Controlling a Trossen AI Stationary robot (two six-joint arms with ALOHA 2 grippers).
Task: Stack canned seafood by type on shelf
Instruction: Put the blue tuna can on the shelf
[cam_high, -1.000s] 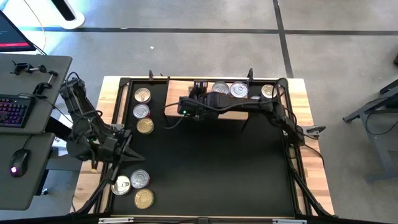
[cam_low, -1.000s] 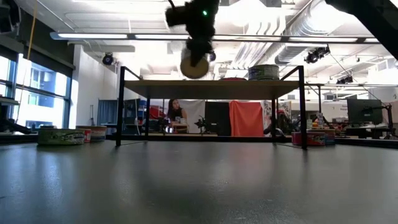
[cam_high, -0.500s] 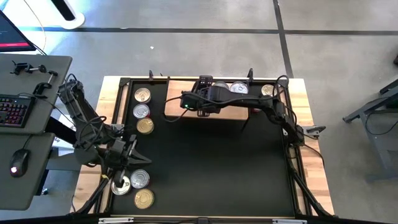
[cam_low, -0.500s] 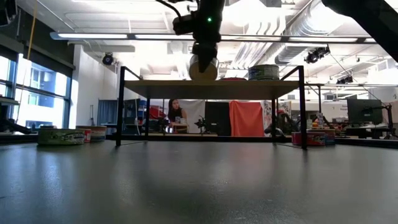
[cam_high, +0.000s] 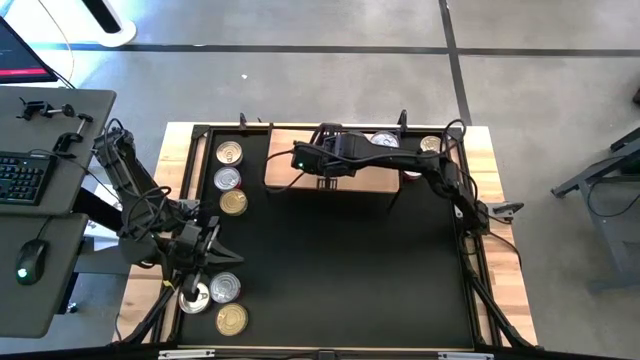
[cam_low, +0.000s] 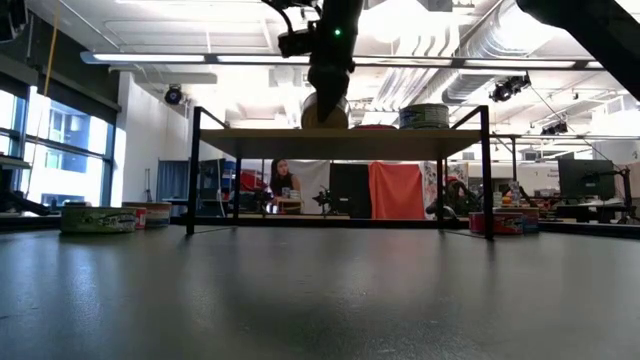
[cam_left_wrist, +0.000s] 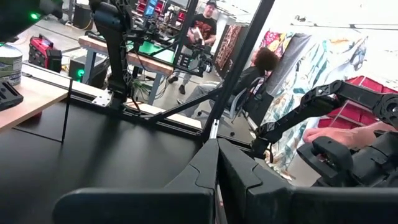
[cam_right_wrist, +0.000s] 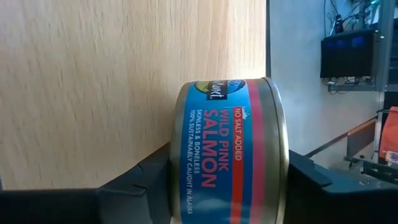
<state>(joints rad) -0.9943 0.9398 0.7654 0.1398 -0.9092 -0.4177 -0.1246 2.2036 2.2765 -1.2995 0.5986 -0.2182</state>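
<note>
Wood shelf (cam_high: 290, 160): pale board on thin black legs, at the far edge of the black mat (cam_high: 330, 260).
Right gripper (cam_high: 335, 160): over the shelf's left half, reaching in from the right side; fingers (cam_right_wrist: 134, 186) stand on either side of a tin, close against its wall. Cannot tell whether gripped or just let go.
Salmon tin (cam_right_wrist: 230, 152): blue and red label reading wild pink salmon, between the right gripper's fingers; bottom rim down at the shelf top in the low view (cam_low: 325, 112).
Other tins on shelf: silver-lidded tin (cam_high: 385, 142) just right of the right gripper. Gold-lidded tin (cam_high: 430, 146) on the mat, just beyond the shelf's right end.
Tins left of shelf: column of three (cam_high: 229, 178) on the mat, just beyond the shelf's left end.
Tins well in front of shelf: three more (cam_high: 222, 300) near the mat's front left corner.
Left gripper (cam_high: 200, 262): well away from the shelf, at the mat's left edge, just above the front group of tins; fingers (cam_left_wrist: 214, 174) pressed together with nothing between them.
Behind shelf: people in the room beyond the table.
</note>
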